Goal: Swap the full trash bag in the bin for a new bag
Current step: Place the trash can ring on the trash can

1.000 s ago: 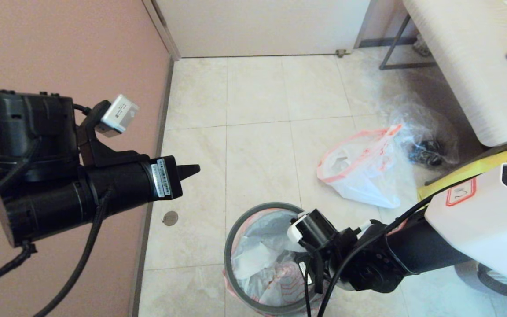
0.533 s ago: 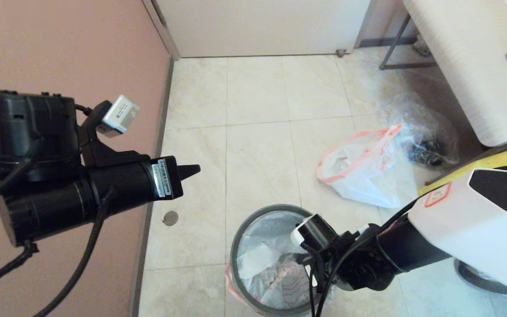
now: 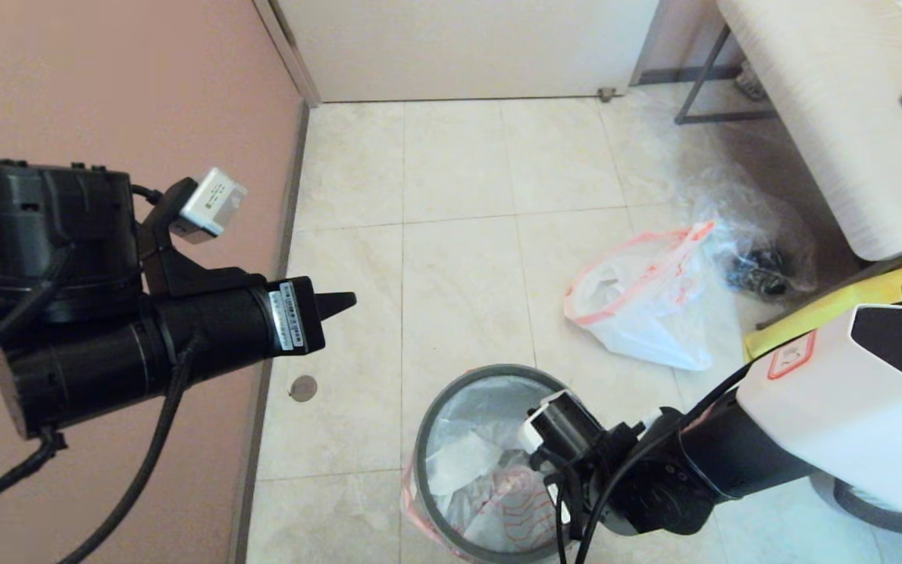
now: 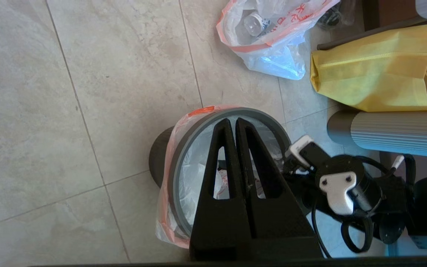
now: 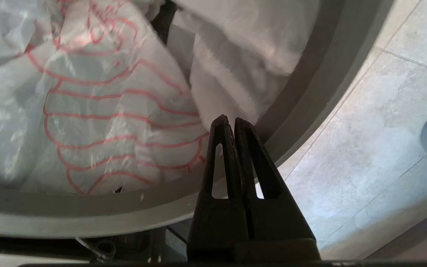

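The black bin (image 3: 429, 439) stands on the floor near me, its grey rim ring (image 5: 310, 85) clamping the new bag (image 5: 106, 111), white with red drawings, as a liner. My right gripper (image 5: 232, 120) is shut, its tips just inside the ring against a white fold of that bag; nothing shows between its fingers. In the head view its wrist (image 3: 568, 427) hides the fingers. The full trash bag (image 3: 639, 305) lies on the tiles farther off to the right, bottles showing through. My left gripper (image 4: 234, 120) is shut and empty, parked high up to the left of the bin (image 4: 158, 155).
A clear plastic bag (image 3: 756, 235) lies beyond the full bag, beside a white bench (image 3: 835, 117). A yellow bag (image 4: 373, 70) leans next to the robot's base on the right. The pink wall (image 3: 106, 78) runs along the left.
The bin has shifted a little to the right in the head view, and my right wrist has moved right and lower with it. The left arm has stayed put.
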Robot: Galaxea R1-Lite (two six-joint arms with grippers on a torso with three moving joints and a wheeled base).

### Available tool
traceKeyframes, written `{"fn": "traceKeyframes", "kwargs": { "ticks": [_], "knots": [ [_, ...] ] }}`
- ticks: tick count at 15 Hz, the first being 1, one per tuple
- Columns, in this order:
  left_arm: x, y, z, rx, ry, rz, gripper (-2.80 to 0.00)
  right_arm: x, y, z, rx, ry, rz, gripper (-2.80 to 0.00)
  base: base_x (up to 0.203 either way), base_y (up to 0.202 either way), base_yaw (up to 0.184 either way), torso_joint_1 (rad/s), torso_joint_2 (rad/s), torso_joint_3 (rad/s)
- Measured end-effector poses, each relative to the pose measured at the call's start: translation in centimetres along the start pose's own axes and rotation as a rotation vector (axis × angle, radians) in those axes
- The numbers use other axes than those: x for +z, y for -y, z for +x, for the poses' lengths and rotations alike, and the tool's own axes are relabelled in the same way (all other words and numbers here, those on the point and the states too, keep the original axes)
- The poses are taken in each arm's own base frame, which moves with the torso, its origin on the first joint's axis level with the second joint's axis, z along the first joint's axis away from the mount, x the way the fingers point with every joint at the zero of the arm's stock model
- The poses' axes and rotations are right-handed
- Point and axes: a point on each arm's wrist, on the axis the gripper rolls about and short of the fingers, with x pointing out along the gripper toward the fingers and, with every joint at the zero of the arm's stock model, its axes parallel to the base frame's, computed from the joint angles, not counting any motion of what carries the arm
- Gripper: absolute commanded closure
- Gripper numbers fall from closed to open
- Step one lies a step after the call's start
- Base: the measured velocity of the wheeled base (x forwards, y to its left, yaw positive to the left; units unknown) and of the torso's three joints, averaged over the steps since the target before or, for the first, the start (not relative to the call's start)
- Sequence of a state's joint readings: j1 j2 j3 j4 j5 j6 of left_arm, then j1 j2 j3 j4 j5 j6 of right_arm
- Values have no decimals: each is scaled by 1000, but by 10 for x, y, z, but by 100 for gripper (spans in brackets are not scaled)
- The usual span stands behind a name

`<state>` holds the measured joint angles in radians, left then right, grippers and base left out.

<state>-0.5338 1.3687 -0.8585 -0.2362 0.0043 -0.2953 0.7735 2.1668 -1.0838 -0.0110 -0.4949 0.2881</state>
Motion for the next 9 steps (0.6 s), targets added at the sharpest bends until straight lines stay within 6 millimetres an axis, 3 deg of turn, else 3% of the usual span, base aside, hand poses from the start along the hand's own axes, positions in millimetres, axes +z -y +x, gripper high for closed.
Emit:
{"fn": "traceKeyframes", "kwargs": {
  "ticks": [9],
  "knots": [
    [-5,-1,8,-9,-36,-2,0,-8,-2,4,-2,-21,-13,0,0,0,0,0,0,0]
  ]
}}
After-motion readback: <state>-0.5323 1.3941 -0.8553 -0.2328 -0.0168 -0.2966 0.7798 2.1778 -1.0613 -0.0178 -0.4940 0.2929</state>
